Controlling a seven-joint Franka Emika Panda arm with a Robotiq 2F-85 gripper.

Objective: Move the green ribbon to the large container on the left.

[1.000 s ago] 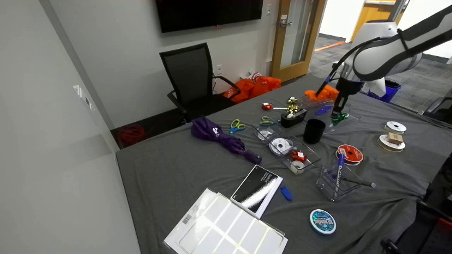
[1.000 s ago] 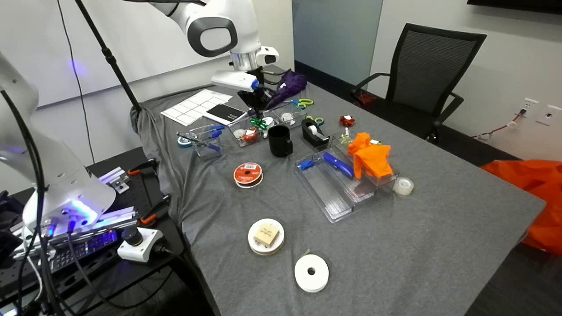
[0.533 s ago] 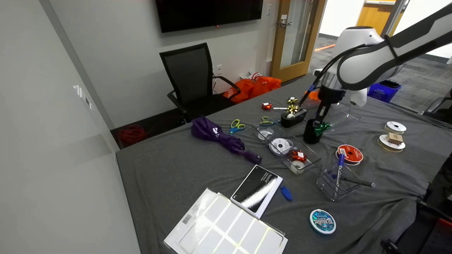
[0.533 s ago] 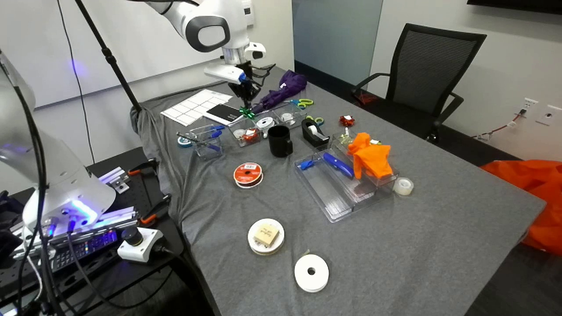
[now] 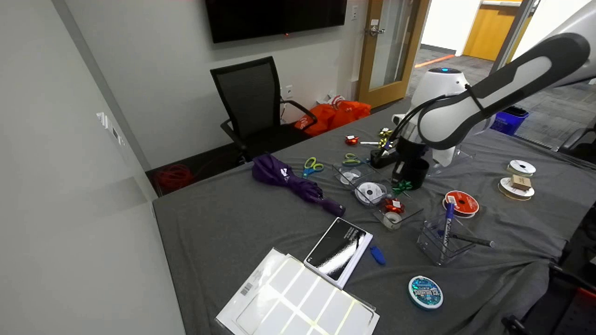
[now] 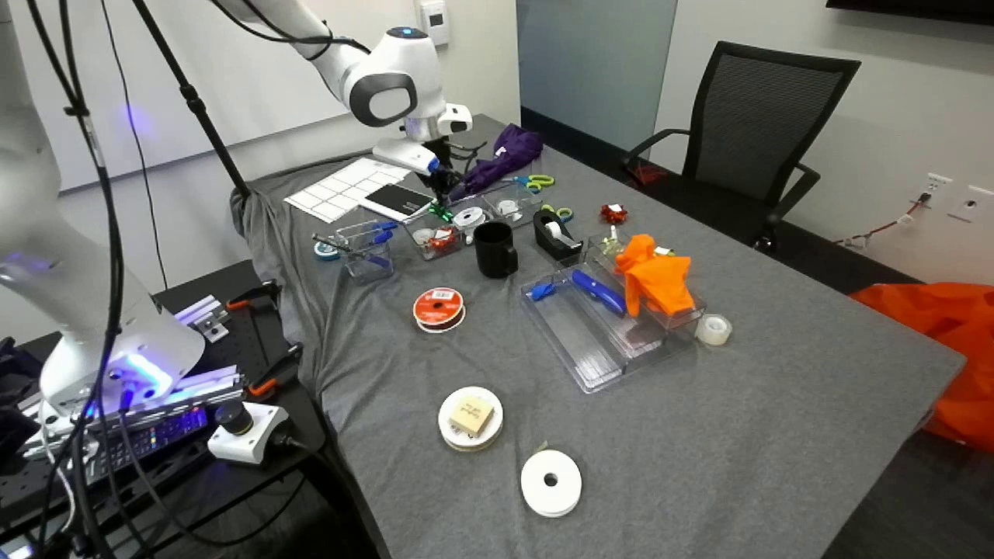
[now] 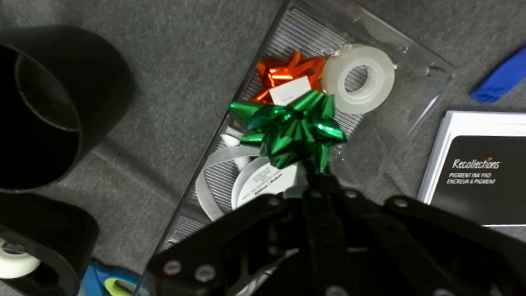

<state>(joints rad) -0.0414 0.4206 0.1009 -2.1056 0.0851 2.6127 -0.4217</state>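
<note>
Spiky green foil bow has sunk nearer the ribbed tray.

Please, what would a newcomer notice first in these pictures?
Probably the shiny green bow, held by the tool in the middle of the wrist view. Next, the bright orange cloth, right of the black tape dispenser in an exterior view, and the purple umbrella on the gray tablecloth.
</note>
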